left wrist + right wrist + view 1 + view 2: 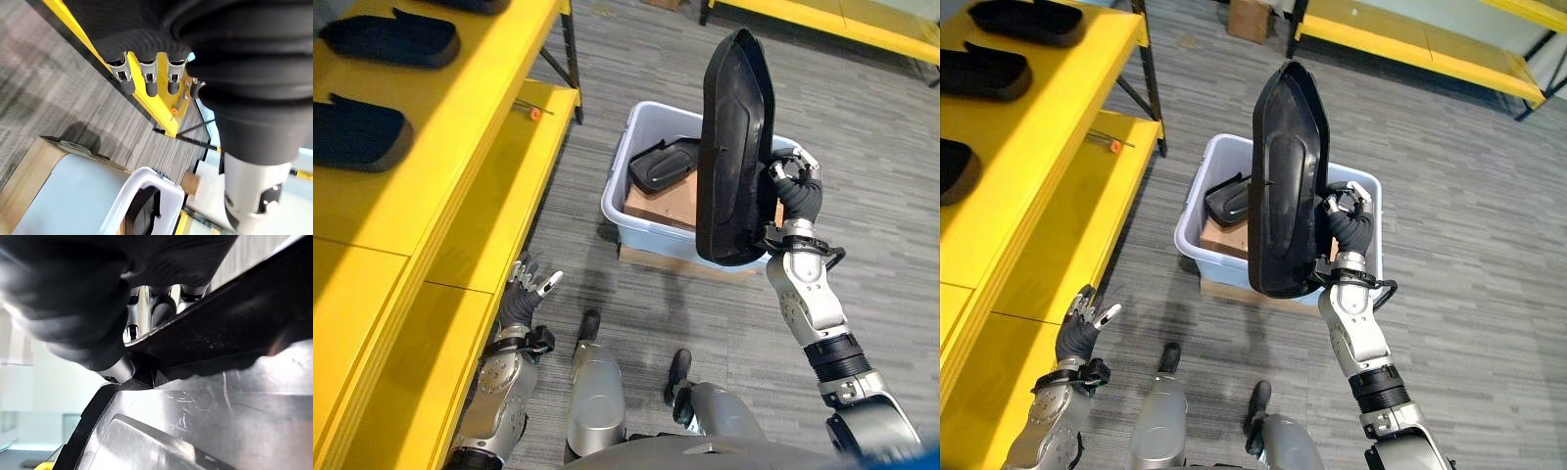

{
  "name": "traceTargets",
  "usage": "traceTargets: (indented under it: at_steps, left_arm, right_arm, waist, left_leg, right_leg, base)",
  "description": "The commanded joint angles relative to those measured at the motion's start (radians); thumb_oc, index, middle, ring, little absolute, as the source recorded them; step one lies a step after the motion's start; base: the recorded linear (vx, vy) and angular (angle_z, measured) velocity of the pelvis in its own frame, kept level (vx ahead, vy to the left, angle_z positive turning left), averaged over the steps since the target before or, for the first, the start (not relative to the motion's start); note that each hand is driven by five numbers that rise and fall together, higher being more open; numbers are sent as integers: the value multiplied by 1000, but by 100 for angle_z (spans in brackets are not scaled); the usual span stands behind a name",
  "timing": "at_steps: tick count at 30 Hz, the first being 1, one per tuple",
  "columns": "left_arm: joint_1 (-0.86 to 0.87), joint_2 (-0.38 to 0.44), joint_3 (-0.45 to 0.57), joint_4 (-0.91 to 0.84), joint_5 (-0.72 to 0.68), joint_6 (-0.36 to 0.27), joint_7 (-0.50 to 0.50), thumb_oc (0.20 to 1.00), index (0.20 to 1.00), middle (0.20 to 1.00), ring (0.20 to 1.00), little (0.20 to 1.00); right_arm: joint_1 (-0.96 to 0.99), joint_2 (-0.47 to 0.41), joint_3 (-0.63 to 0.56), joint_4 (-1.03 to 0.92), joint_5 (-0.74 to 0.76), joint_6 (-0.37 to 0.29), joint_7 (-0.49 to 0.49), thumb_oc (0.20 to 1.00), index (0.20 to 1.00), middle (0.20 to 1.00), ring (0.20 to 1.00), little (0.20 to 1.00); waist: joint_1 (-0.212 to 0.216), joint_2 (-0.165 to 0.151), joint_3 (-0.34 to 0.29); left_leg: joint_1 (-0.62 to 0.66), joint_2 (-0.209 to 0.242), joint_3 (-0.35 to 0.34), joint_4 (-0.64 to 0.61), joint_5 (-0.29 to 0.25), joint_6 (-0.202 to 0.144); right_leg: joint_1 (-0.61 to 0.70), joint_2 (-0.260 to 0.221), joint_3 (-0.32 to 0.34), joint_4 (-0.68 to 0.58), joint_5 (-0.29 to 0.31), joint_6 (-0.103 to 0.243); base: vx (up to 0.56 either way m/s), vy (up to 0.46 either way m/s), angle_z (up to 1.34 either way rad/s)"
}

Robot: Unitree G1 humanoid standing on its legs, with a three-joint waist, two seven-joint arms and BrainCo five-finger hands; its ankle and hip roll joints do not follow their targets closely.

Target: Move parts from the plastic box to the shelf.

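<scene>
While the right hand (1344, 227) grips the big black part (1285, 186) by its edge, with its fingers curled round the rim, the part stands up tall in the air above the plastic box (628, 162). In the head views the part sits near the middle, and the hand holds it low down on its side at about 4 o'clock. The box is on a cardboard box behind the part, and one more black part (662, 164) lies inside it at about 9 o'clock from the raised one, next to a brown cardboard piece (658, 207). The yellow shelf (440, 147) runs along the 9 o'clock side, and three dark parts (391, 39) already lie on it up at 10 o'clock. The left hand (524, 284) hangs low near 7 o'clock, just beside the shelf edge, with its fingers straight and nothing in it. The part looks like hard plastic, a thin shell that bulges on one side, so it is likely stiff and light for how big it is. It looks smooth and a bit shiny, so it could slip. Because it is long and held near one end, it may tip or swing as the arm turns. The rim is a good place to hold, since fingers can hook over it. A hold nearer the middle of the long edge would likely keep it steadier. Laying it flat on the shelf seems safest.
</scene>
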Motion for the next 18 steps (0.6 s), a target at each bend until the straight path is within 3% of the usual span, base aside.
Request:
traceTargets:
  at_steps: [1, 2, 3, 4, 5, 8, 9, 10, 12, 14, 15, 17, 18]
  left_arm:
    - [-5, 10, -21, -1, -18, -9, -20, 1000, 1000, 1000, 1000, 1000]
    - [-2, 2, -20, 6, -18, -8, -23, 1000, 1000, 1000, 1000, 1000]
    - [-11, -10, -27, 14, -14, -1, -28, 1000, 1000, 1000, 1000, 1000]
    - [-11, -10, -27, 14, -14, -1, -28, 1000, 1000, 1000, 1000, 1000]
    - [-32, -20, -36, 33, -3, 5, -33, 1000, 1000, 1000, 1000, 1000]
    - [-42, -29, -47, 28, 9, 5, -52, 1000, 1000, 1000, 1000, 1000]
    - [-41, -29, -48, 27, 9, 6, -52, 1000, 1000, 1000, 1000, 1000]
    - [-39, -32, -50, 16, 11, 0, -58, 1000, 1000, 1000, 1000, 1000]
    - [-46, -35, -59, -9, 10, 5, -72, 1000, 1000, 1000, 1000, 1000]
    - [-46, -38, -61, -15, 9, 7, -74, 1000, 1000, 1000, 1000, 1000]
    - [-35, -44, -59, -20, -3, 10, -85, 1000, 1000, 1000, 1000, 1000]
    - [-30, -39, -55, -26, 0, 11, -88, 1000, 1000, 1000, 1000, 1000]
    - [-34, -12, -42, -46, 23, 6, -98, 1000, 1000, 1000, 1000, 1000]
  right_arm:
    - [-66, -14, -32, -29, 46, -87, 9, 200, 200, 200, 200, 200]
    - [-73, -18, -29, -27, 57, -90, 16, 200, 200, 200, 200, 200]
    - [-66, -34, -41, -31, 55, -89, 11, 200, 200, 200, 200, 200]
    - [-66, -34, -41, -31, 55, -89, 11, 200, 200, 200, 200, 200]
    - [-46, -57, -63, -40, 38, -84, 2, 200, 200, 200, 200, 200]
    - [3, -81, -85, -70, 21, -73, 6, 200, 200, 200, 200, 200]
    - [6, -81, -86, -72, 21, -72, 7, 200, 200, 200, 200, 200]
    - [21, -87, -87, -80, 16, -70, 17, 200, 200, 200, 200, 200]
    - [71, -78, -96, -92, 17, -65, 39, 200, 200, 200, 200, 200]
    - [85, -75, -102, -99, 22, -59, 40, 200, 200, 200, 200, 200]
    - [110, -65, -114, -104, 43, -50, 53, 200, 200, 200, 200, 200]
    - [129, -61, -119, -107, 39, -42, 57, 200, 200, 200, 200, 200]
    - [139, -55, -132, -104, 41, -41, 64, 200, 200, 200, 200, 200]
  waist:
    - [27, -3, -19]
    - [39, 2, -19]
    - [36, 10, -25]
    - [35, 11, -26]
    - [16, 7, -26]
    - [-4, -4, -34]
    - [-4, -3, -34]
    - [-3, -8, -37]
    - [-1, -10, -62]
    - [-13, -2, -73]
    - [-23, 10, -107]
    - [-23, 8, -120]
    - [-15, 2, -128]
  left_leg:
    - [15, 49, -16, -142, 225, -19]
    - [12, 52, -14, -159, 250, -24]
    - [-8, 60, 38, -169, 278, -17]
    - [-10, 60, 37, -169, 278, -17]
    - [-27, 83, 185, -152, 273, -8]
    - [-3, 123, 277, -62, 216, -19]
    - [-5, 123, 276, -54, 209, -18]
    - [10, 128, 259, 34, 162, -12]
    - [104, 60, 157, 131, -11, -5]
    - [141, 56, 160, 64, -20, -2]
    - [173, 32, 186, -28, -56, 13]
    - [177, 15, 184, -51, -52, 18]
    - [171, -14, 174, -62, -57, 25]
  right_leg:
    - [15, 3, -37, 109, -181, 7]
    - [20, 0, -54, 110, -190, 2]
    - [27, -16, -103, 95, -181, -3]
    - [26, -16, -104, 95, -181, -3]
    - [43, -47, -164, 74, -172, -3]
    - [52, -91, -204, 59, -155, 6]
    - [54, -92, -204, 59, -156, 7]
    - [53, -111, -217, 54, -143, 8]
    - [71, -170, -245, 55, -116, 24]
    - [77, -186, -256, 64, -108, 37]
    - [77, -219, -272, 72, -85, 69]
    - [76, -241, -278, 79, -73, 79]
    - [80, -274, -288, 72, -39, 101]
  base:
    - [-61, -93, 34]
    - [-81, -27, 68]
    - [-72, -30, 74]
    - [-135, -20, 117]
    - [-50, -39, 122]
    - [-97, 5, 120]
    - [-123, 35, 88]
    - [-70, 72, 89]
    - [21, 247, 86]
    - [109, 285, 74]
    - [119, 330, 76]
    - [84, 300, 69]
    - [25, 175, 37]
